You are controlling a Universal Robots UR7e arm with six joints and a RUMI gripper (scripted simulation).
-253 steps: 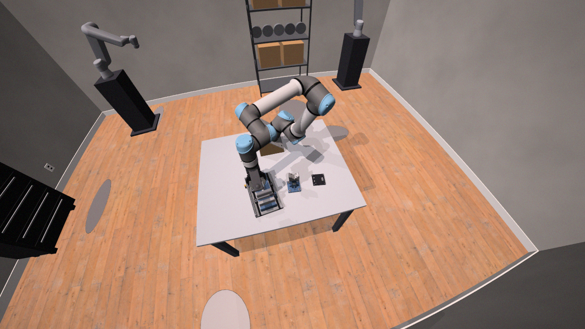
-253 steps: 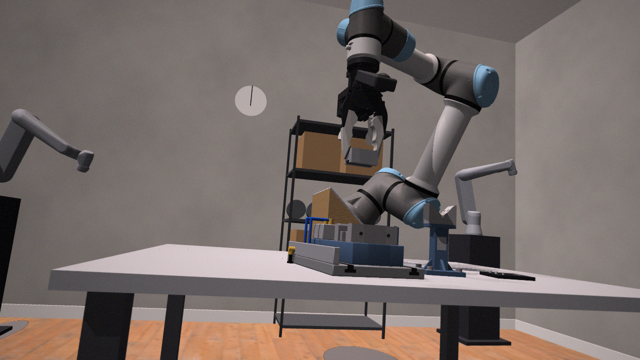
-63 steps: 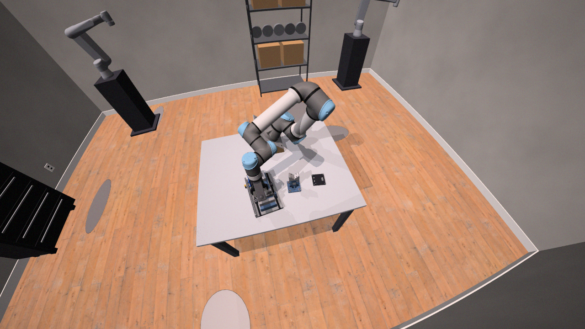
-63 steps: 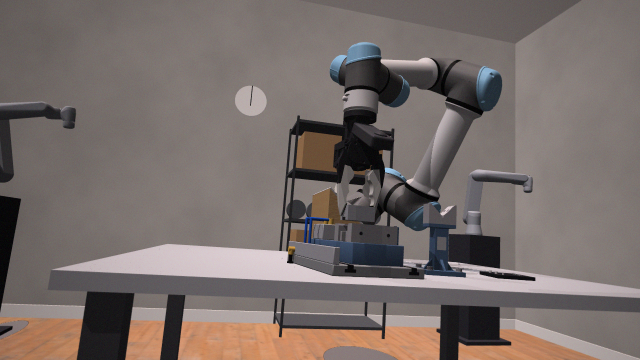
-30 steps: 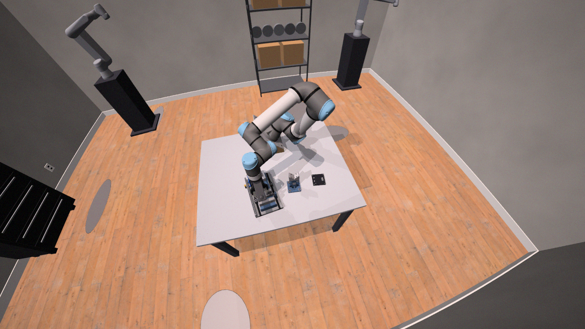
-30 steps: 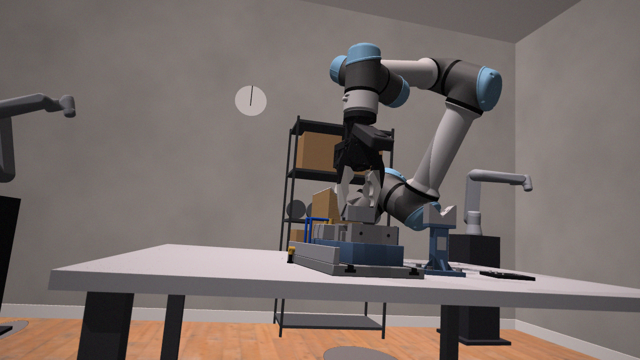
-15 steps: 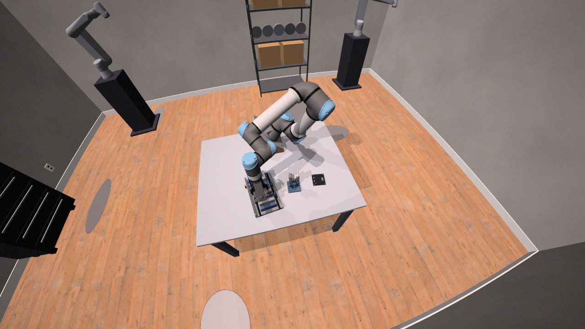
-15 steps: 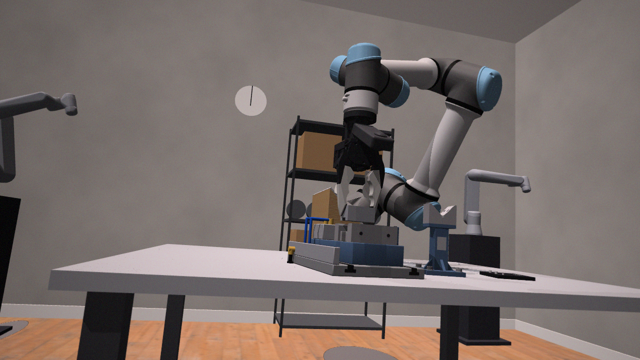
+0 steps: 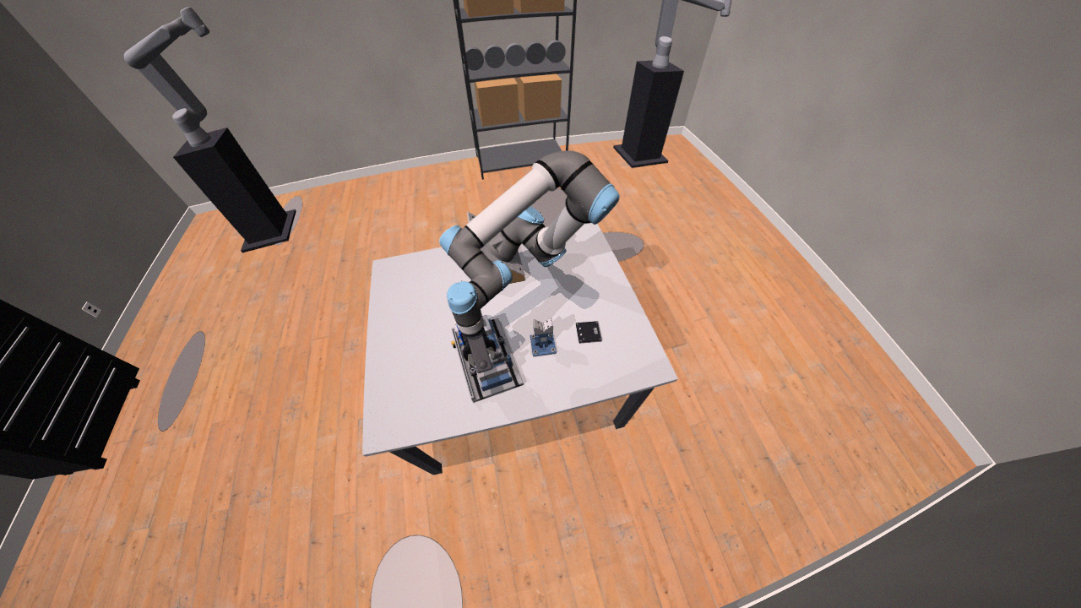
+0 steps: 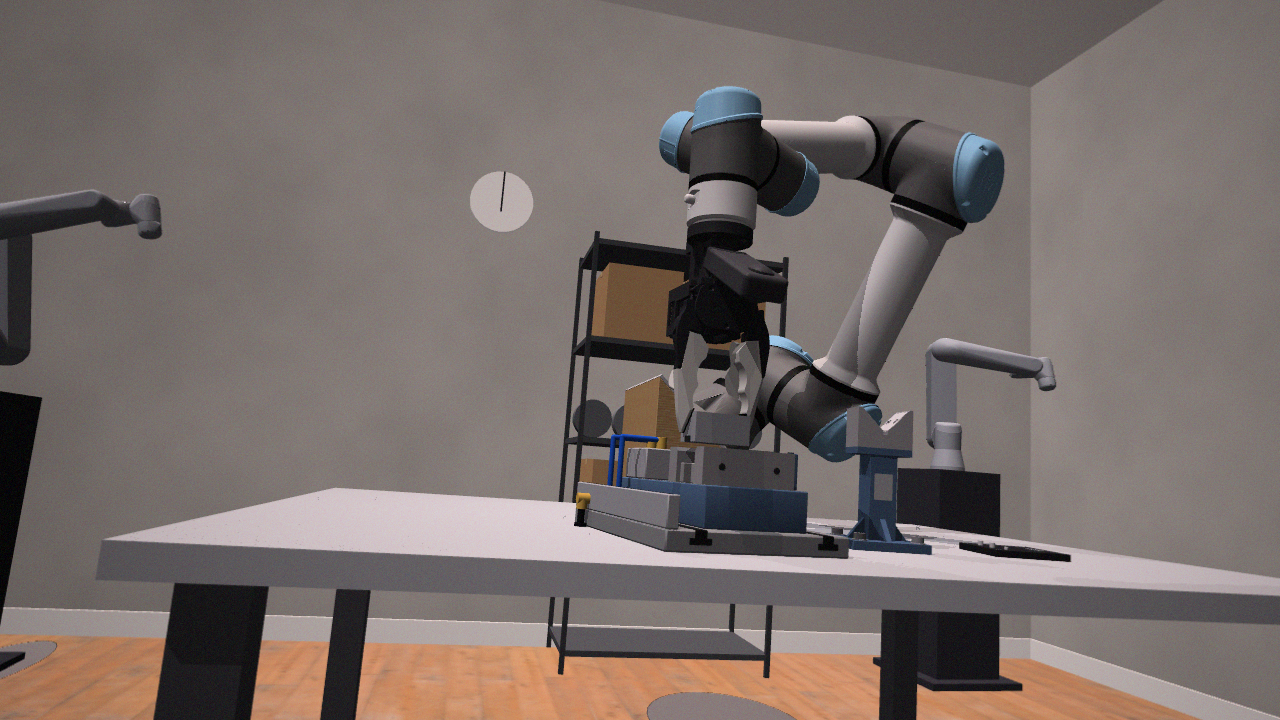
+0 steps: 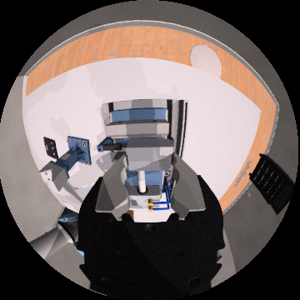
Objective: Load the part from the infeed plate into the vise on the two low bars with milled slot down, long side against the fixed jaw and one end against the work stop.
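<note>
From the desk's (image 10: 375, 537) near edge, the vise (image 10: 716, 501) is sitting closest to me, one unit on a grey base plate with a blue body. Directly above it the gripper (image 10: 720, 407) is pointing straight down, its two pale fingers (image 10: 684, 385) pinching the part (image 10: 720, 428), a single grey block that is hanging just over the vise's top and not resting in it. Whether its slot is facing down I cannot tell from any view. In the wrist view the part (image 11: 149, 146) is stretching crosswise between the fingers, with the vise's blue body (image 11: 137, 114) beyond it. The arm (image 10: 886, 268) is folding high: the wrist is dropping vertically, the forearm is running level toward the right, and the upper arm is slanting back down to the base behind the fixtures. Past the vise, one blue V-block (image 10: 878, 488) is standing upright with nothing in it, and beyond that one dark infeed plate (image 10: 1015, 549) is lying flat and bare. Further back, one shelving rack (image 10: 626, 358) is standing against the wall.
</note>
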